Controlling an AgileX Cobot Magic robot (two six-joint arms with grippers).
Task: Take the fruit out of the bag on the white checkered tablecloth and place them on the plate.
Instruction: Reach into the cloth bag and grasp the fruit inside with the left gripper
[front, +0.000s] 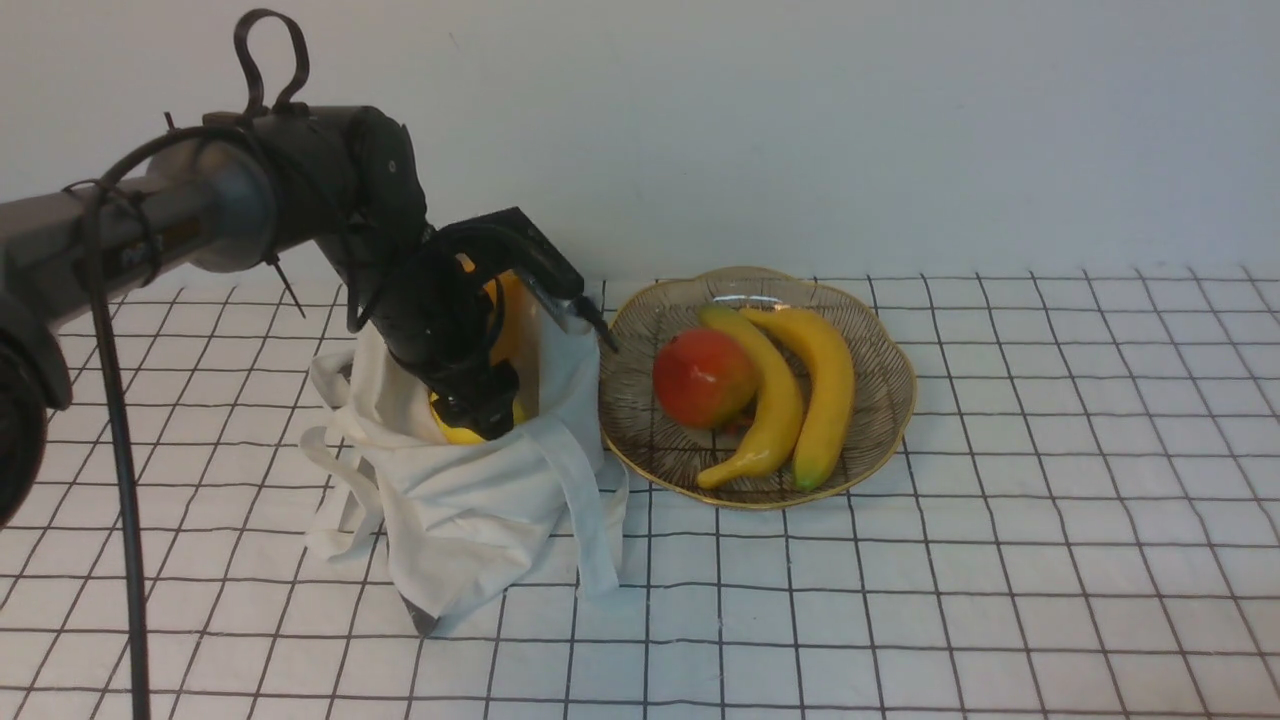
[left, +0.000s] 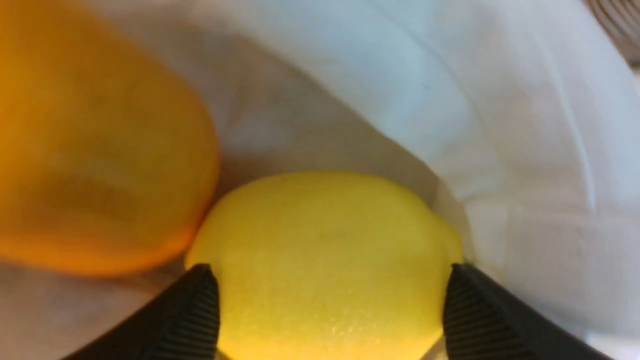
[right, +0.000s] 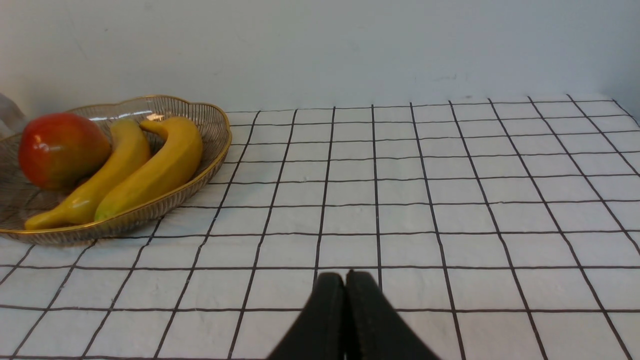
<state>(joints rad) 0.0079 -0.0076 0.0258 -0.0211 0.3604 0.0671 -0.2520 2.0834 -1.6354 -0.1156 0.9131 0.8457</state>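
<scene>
Yellow pebbled lemon (left: 325, 235) gripped by ribbed black tool (left: 331, 274).

I'm at a staged lab tabletop. Plain white wall (front: 800, 120), white checkered tablecloth (front: 1000, 560), zip-tied cable (front: 120, 480) along my left arm (front: 180, 215).

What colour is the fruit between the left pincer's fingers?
Plain yellow: a small oval lemon, clearest in the left wrist view.

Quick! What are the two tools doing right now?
Left tool: astride the lemon in the bag; grip cannot be told.
Right tool: closed, empty.
</scene>
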